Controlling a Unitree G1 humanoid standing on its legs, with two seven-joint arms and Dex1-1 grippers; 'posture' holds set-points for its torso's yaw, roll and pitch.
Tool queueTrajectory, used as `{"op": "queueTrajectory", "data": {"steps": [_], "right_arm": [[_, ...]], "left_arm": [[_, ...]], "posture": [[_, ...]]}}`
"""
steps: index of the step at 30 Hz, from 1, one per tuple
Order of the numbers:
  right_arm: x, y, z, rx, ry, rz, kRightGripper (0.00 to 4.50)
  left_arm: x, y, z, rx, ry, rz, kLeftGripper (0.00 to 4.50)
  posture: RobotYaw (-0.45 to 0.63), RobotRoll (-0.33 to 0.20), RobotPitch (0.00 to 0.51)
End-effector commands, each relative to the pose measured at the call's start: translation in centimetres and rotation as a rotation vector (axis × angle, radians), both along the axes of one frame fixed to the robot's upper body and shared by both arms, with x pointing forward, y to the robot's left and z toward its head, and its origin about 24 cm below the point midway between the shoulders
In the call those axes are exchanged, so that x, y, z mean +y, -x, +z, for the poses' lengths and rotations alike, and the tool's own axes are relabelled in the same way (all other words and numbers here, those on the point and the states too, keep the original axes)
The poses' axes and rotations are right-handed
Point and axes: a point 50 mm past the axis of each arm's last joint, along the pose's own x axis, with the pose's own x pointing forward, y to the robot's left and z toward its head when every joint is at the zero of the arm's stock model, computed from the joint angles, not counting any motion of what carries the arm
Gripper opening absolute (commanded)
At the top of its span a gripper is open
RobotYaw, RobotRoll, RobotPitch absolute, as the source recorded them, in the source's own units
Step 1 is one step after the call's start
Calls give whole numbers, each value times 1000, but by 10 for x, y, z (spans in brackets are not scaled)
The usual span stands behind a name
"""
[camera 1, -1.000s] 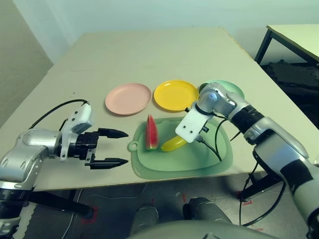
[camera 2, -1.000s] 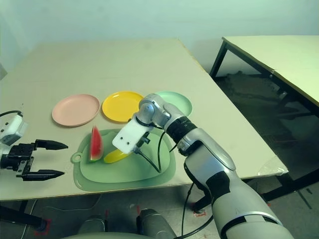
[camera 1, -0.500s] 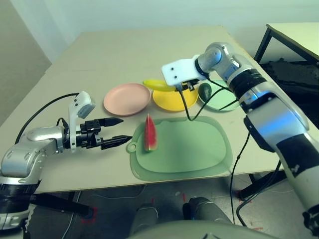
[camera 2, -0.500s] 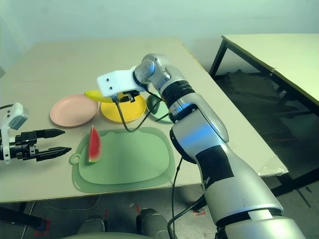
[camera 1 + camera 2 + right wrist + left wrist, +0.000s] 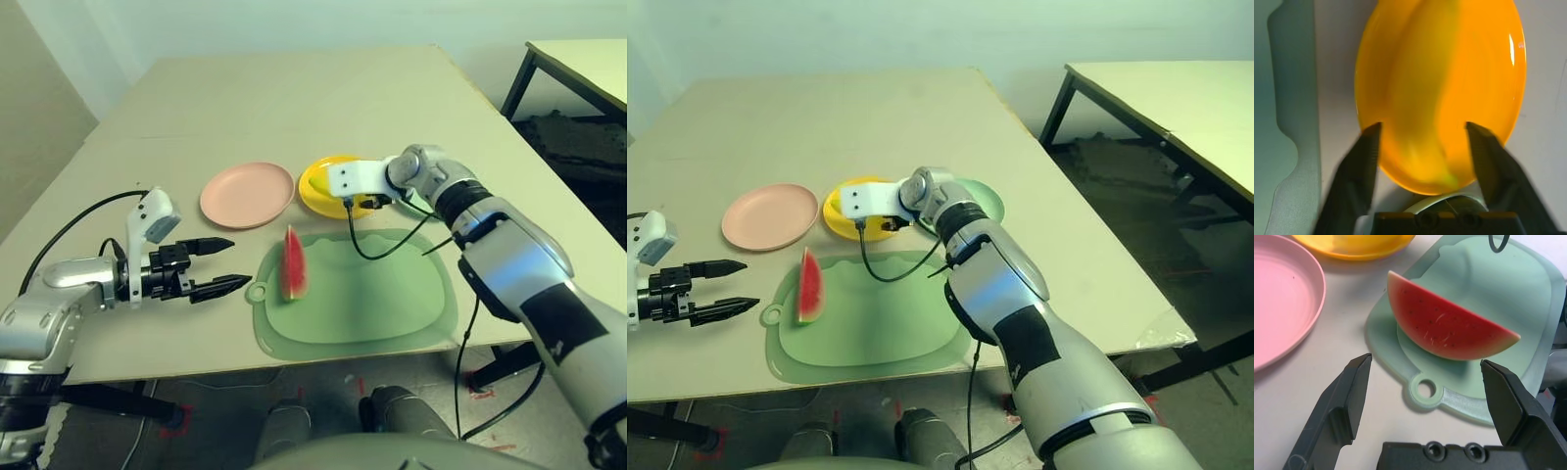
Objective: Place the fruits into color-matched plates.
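Forearms: we have silver shells (image 5: 509,250) with black bands
Wrist housings: white, dark screws (image 5: 358,179)
Fingers: our pairs, matte black, tapered (image 5: 220,287)
Cables: black, looping (image 5: 73,225)
Finger mount: black, two round sockets (image 5: 1454,455)

Three round, shallow plastic plates, one pale pink (image 5: 247,196), one bright yellow (image 5: 331,211) and one mint green (image 5: 990,199), count alongside three toy-like fruits: one red watermelon wedge with green rind (image 5: 294,269), one curved yellow banana (image 5: 1418,88) and one dark green, rounded avocado (image 5: 1462,203), partly hidden. One large green rounded-rectangle cutting mat (image 5: 377,284) and two pale-topped tables, one near (image 5: 294,108) and one farther off (image 5: 1185,108), join two silver robot arms, one left (image 5: 73,274) and one right (image 5: 544,294), carrying two black grippers, one left (image 5: 242,262) and one right (image 5: 1422,125), with two fingers on each
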Motion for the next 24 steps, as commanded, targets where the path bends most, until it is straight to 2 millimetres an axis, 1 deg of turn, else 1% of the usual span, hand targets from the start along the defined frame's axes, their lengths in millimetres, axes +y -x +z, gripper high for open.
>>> {"op": "queueTrajectory", "data": {"steps": [1,2,4,7,11,14,17,19,20,22,24], "right_arm": [[-2,-2,10,-34,-8,27,4456],[-2,-2,11,-39,-5,35,4456],[-1,-2,23,-76,17,111,4456],[2,3,41,-142,91,283,4456],[14,20,55,-155,164,578,4456],[22,30,60,-140,149,693,4456],[25,31,64,-139,93,695,4456],[19,29,65,-123,12,648,4456],[15,28,65,-108,-30,620,4456],[-1,24,63,-23,-168,511,4456],[-24,19,62,80,-365,353,4456]], "left_arm": [[1,0,-7,2,-46,-28,4500],[1,0,-7,0,-46,-34,4500],[0,-1,-7,-5,-38,-51,4500],[1,-1,-7,-1,-38,-82,4500],[4,3,-6,9,-11,-167,4500],[6,5,-7,10,10,-209,4500],[5,4,-7,-6,39,-208,4500],[5,5,-7,-19,34,-209,4500],[5,6,-7,-23,33,-207,4500],[6,8,-9,-28,34,-201,4500],[7,11,-11,-27,33,-195,4500]], "posture": [[9,0,46],[9,0,46],[4,0,45],[-6,0,40],[-6,0,40],[-7,0,32],[4,0,30],[17,0,30],[21,0,31],[22,0,36],[23,0,37]]}}
